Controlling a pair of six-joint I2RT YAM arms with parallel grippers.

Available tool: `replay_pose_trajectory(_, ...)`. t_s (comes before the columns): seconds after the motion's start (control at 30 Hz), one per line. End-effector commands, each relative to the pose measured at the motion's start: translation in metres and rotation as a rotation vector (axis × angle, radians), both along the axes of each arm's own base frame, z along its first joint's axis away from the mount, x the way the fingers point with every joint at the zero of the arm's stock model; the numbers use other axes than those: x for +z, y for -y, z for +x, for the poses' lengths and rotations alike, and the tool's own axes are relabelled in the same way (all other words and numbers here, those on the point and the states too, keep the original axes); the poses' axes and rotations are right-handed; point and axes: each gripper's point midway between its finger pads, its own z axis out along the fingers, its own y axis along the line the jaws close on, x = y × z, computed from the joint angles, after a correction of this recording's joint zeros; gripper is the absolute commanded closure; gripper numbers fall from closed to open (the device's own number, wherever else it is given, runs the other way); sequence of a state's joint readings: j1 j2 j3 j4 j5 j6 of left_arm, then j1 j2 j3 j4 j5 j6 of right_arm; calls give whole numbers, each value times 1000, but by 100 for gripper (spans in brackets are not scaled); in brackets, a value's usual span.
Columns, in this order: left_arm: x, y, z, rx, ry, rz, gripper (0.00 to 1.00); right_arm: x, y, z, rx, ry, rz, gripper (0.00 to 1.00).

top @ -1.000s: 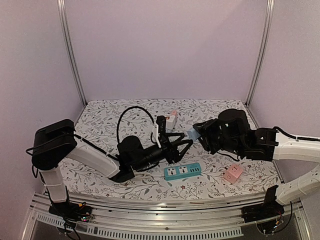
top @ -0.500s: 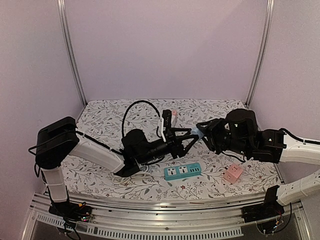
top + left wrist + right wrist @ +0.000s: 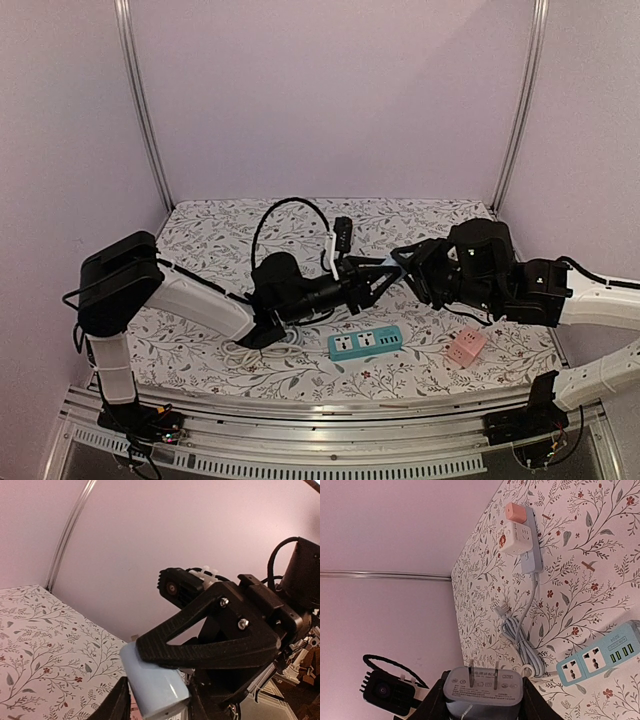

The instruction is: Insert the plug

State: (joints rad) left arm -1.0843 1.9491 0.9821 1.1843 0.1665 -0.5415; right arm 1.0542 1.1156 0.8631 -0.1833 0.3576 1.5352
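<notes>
A light blue plug with two flat prongs sits in my right gripper, which is shut on its sides. In the left wrist view the same plug lies between my left gripper's fingers, which are shut on it, with a right finger pressing across its top. Seen from above, both grippers, left and right, meet in mid-air over the table's middle and hide the plug. The teal power strip lies flat below them, sockets up.
A pink cube adapter rests right of the teal strip. A white power strip carrying a pink and a white cube adapter lies farther back. Its coiled grey cable lies beside the teal strip.
My left gripper moved right to meet the right gripper, and its jaws closed on the plug. The right arm shifted slightly, still holding the plug.
</notes>
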Motion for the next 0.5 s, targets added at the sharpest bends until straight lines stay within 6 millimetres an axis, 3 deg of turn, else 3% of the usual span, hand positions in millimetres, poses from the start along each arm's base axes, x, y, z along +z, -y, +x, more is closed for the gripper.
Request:
replay_pose_trajectory(0.0,-25,0,15,38,-40,60,76,10,-9,-5,36,30,10,100)
replay_pose_trajectory(0.13,-27,0,14,34,-49,61,99,10,-12,-6,36,39,2,100)
replay_pose_trajectory(0.4,-21,-9,12,40,-44,54,100,8,-15,-6,46,47,-12,100)
replay_pose_trajectory(0.47,-19,-12,10,35,-38,57,100,14,-15,-6,56,72,-18,91)
